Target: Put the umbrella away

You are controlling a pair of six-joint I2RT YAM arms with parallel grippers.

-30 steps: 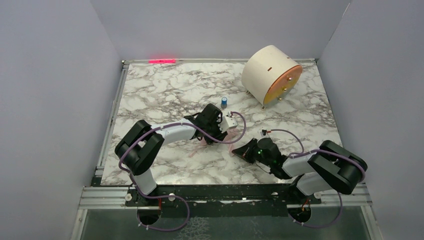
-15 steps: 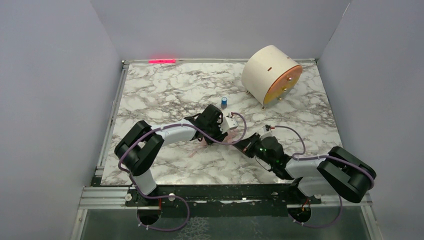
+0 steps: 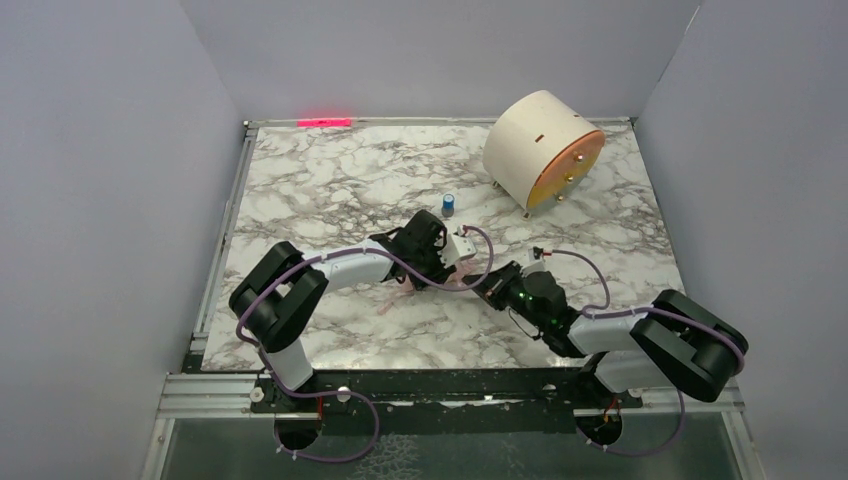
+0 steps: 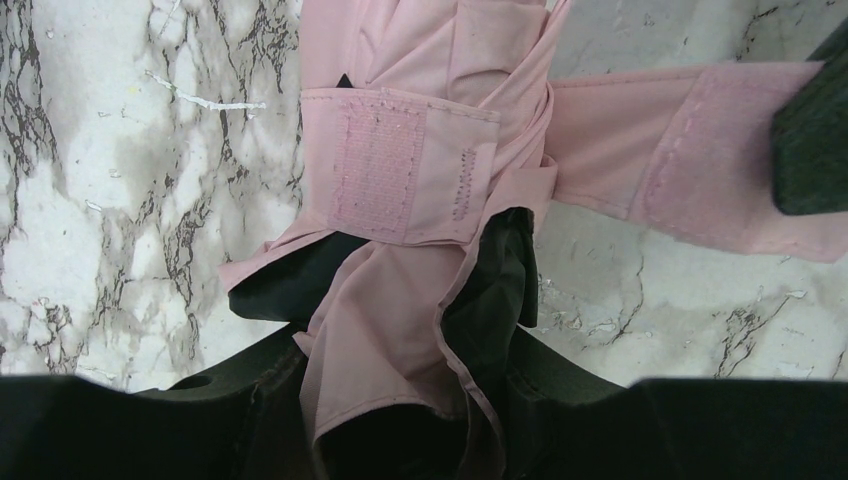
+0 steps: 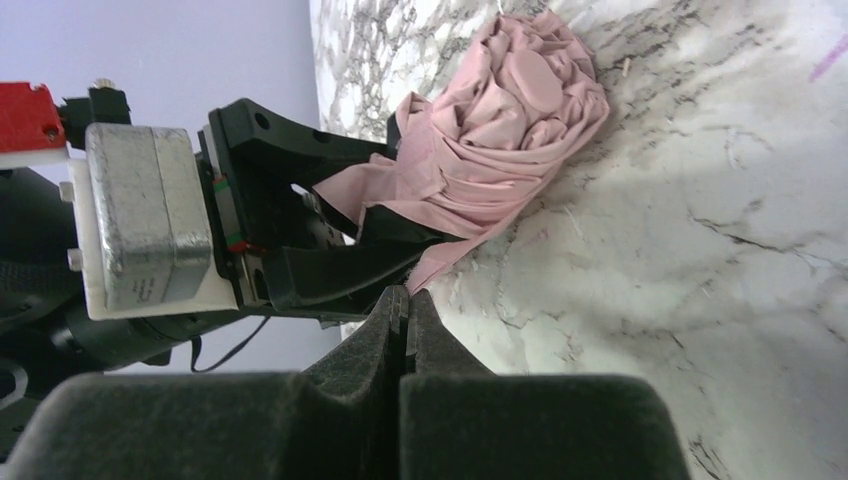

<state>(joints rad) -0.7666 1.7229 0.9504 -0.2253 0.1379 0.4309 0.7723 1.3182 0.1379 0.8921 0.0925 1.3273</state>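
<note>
The pale pink umbrella [image 4: 400, 300] lies bundled on the marble table, and only a bit of it shows under my left arm in the top view [image 3: 402, 290]. My left gripper [image 4: 400, 410] holds its fabric folds. The long pink strap [image 4: 640, 170] runs out to the right, its velcro patch [image 4: 375, 165] facing up. My right gripper [image 5: 405, 295] is shut, with the strap's end [image 5: 440, 265] pinched at its tips. One right fingertip [image 4: 812, 140] also shows in the left wrist view. In the top view the two grippers meet at mid table [image 3: 490, 283].
A cream drum with an orange face [image 3: 540, 150] stands at the back right. A small blue cap-like object [image 3: 449, 204] sits just behind my left gripper. A red light strip [image 3: 325, 122] lies on the back edge. Grey walls enclose the table.
My right gripper has risen a little, close to the left gripper and the strap. The left arm has hardly moved.
</note>
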